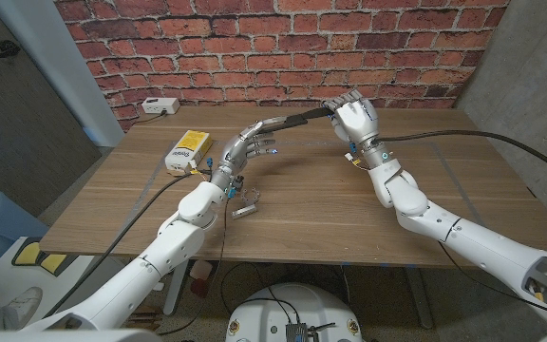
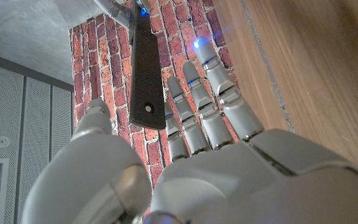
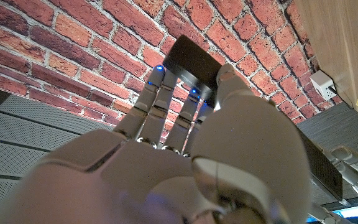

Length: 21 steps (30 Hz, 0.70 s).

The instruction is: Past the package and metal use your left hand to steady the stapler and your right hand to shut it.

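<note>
The black stapler [image 1: 307,116] hangs in the air over the table's far middle, beyond the yellow and white package [image 1: 186,150] and the small metal pieces [image 1: 244,205]. My right hand [image 1: 357,120] grips its far end, fingers and thumb clamped on the stapler [image 3: 193,62]. My left hand [image 1: 253,142] reaches up from the other side with straight, spread fingers [image 2: 211,99]. The stapler's near end [image 2: 146,81] sits between that hand's thumb [image 2: 97,121] and fingers, with a gap on the thumb side. Whether the fingers touch it is unclear.
A white socket box [image 1: 160,106] sits at the table's far left corner against the brick wall. Thin cables [image 1: 202,169] run by my left wrist near the package. A black cable [image 1: 463,136] trails from my right arm across the wooden table [image 1: 444,180].
</note>
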Each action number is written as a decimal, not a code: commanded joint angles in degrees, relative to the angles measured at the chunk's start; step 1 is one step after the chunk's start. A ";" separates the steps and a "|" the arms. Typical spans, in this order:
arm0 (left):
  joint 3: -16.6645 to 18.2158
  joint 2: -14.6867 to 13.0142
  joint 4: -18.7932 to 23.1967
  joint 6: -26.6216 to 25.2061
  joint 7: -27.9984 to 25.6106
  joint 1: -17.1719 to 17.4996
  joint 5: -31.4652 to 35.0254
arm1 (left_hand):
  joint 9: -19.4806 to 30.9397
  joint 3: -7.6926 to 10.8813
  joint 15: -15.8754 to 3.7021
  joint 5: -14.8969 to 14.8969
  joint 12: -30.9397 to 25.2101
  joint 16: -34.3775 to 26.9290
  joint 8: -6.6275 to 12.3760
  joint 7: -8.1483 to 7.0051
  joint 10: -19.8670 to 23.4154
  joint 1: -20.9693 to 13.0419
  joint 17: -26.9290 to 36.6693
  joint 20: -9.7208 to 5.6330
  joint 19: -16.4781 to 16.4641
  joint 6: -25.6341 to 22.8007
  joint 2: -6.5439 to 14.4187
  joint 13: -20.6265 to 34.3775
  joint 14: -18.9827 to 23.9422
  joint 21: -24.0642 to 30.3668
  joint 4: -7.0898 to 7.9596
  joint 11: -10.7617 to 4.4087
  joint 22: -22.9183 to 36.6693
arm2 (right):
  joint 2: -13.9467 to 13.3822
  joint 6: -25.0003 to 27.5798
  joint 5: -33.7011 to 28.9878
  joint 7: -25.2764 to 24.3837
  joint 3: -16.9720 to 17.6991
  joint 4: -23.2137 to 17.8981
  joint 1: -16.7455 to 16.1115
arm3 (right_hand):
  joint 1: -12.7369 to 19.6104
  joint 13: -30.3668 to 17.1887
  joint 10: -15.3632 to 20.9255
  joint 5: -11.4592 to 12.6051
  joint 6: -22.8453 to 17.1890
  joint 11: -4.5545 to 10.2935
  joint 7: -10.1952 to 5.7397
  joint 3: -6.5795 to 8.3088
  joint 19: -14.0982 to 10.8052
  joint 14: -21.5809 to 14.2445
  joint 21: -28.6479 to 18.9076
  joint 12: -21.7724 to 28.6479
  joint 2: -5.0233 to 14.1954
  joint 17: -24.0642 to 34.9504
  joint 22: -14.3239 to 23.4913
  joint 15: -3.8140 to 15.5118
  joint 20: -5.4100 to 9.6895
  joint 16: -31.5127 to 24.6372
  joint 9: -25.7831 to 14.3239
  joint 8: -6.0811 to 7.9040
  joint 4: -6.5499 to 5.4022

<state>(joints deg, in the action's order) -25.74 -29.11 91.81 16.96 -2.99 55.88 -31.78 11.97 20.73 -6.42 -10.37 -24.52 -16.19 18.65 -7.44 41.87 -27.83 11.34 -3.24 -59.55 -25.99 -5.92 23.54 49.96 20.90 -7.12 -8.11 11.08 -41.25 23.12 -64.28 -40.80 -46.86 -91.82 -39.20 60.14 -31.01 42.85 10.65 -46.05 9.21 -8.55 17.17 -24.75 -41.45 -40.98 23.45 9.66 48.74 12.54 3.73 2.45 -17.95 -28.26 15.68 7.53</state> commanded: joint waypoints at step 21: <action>-0.19 0.65 0.77 1.91 0.50 1.94 -0.90 | -0.17 1.67 -6.04 -0.34 -1.04 -0.98 1.23 1.20 3.73 0.10 0.91 -0.80 -0.59 -5.81 3.61 1.39 3.12 0.31 0.77 -0.70 0.40 | -0.43 0.27 -1.16 -0.14 0.39 -1.48 -1.44 | -0.37 -0.26 0.16 0.18 -1.06 -0.10 -0.87 3.02 0.57 -0.39 -1.19 -0.29 0.65 0.73 -0.22 9.49 7.98 0.06 -0.11 -0.13 -2.50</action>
<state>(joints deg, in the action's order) -25.93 -28.80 92.65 18.03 -3.04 57.35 -32.00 11.71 21.47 -7.36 -10.37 -25.28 -16.97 19.52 -6.15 44.96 -27.35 11.88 -3.87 -60.18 -31.08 -3.69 24.60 52.53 20.91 -6.44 -8.69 11.35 -41.54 23.22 -64.95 -40.85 -46.62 -92.75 -40.16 59.57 -31.22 42.85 10.58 -46.55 9.21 -9.05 17.17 -24.54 -41.46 -41.75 23.44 9.80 49.35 12.14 3.73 2.66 -17.69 -28.30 15.19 7.53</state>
